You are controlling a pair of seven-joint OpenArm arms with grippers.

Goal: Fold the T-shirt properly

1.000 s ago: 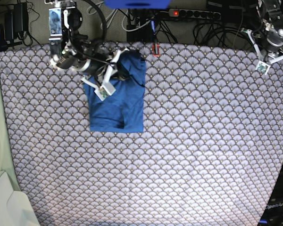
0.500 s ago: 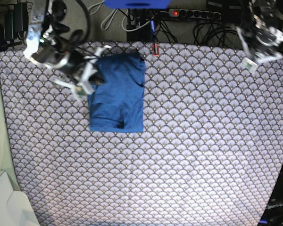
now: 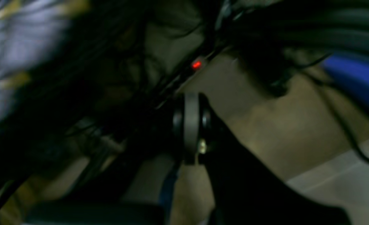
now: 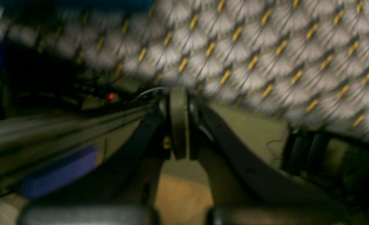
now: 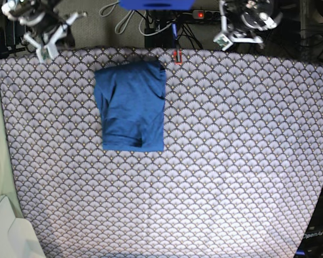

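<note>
Tablecloth open right and front – only T-shirt lies far-left.

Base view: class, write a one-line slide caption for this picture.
Folded blue T-shirt lies on the scallop-patterned tablecloth, both grippers, left and right, shut and clear at the far edge.

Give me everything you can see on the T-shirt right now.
The T-shirt is plain medium-blue soft knit, folded into a compact upright rectangle lying flat on the scallop-patterned tablecloth near its far edge. Its top is slightly rumpled, with a fold bulging at the upper right; a small dark tuck shows at the bottom edge. No gripper touches it.
</note>
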